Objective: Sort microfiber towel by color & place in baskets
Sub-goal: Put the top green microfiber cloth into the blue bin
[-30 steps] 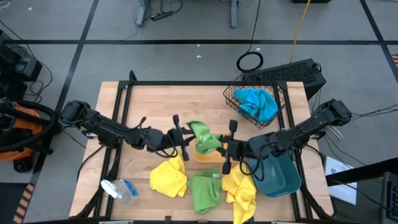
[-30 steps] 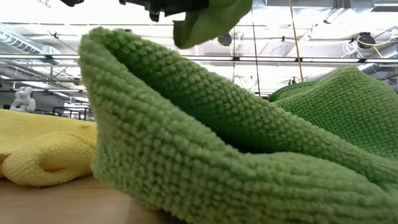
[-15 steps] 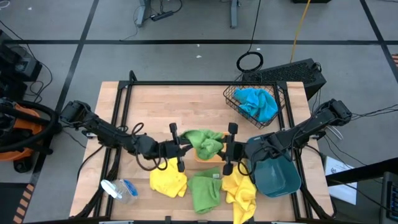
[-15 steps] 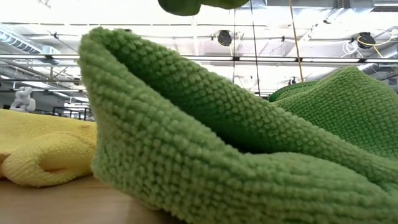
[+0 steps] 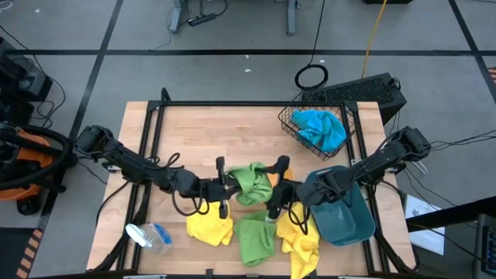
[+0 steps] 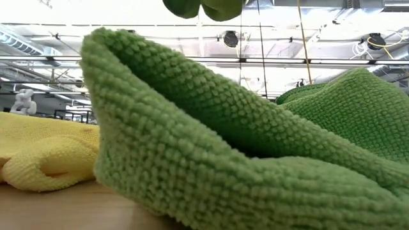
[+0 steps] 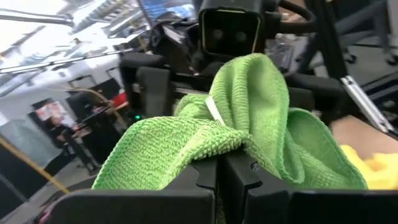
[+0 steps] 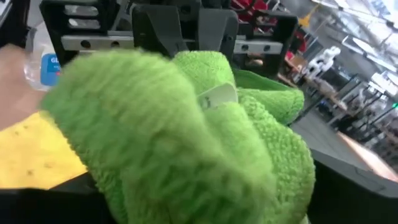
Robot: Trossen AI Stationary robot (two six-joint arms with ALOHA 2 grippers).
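With one green towel (image 5: pixel 249 181) between them, the two arms meet over the middle of the desk (image 5: pixel 201 128). The left end effector (image 5: pixel 225 187) is clamped on the towel's left side; its own wrist camera shows the dark fingers (image 7: pixel 214 177) pressed together with green cloth bunched over them. The right end effector (image 5: pixel 273 195) touches the towel's other side, but its fingers are apart; its wrist camera is filled with blurred green cloth and a small white label (image 8: pixel 214 94).

Only the high view shows the containers. The orange bin (image 5: pixel 273 184) lies directly under the held towel, just a sliver of it showing between the two end effectors. The teal bin (image 5: pixel 341 217) sits just behind the right end effector, under that arm's forearm, and nothing shows inside it. The black wire basket (image 5: pixel 316 126) stands well beyond the right end effector, near the desk's far corner, with a blue towel (image 5: pixel 320 129) in it.

Below the end effectors lie a yellow towel (image 5: pixel 209 225), a second green towel (image 5: pixel 254 236) and another yellow towel (image 5: pixel 301 239). A clear bottle with a blue label (image 5: pixel 149 235) lies near the front left corner.

The low view shows only cloth up close: green folds (image 6: pixel 223 140) fill the picture, yellow (image 6: pixel 45 153) beside them, and the held towel's lower edge (image 6: pixel 204 7) hangs in from above.
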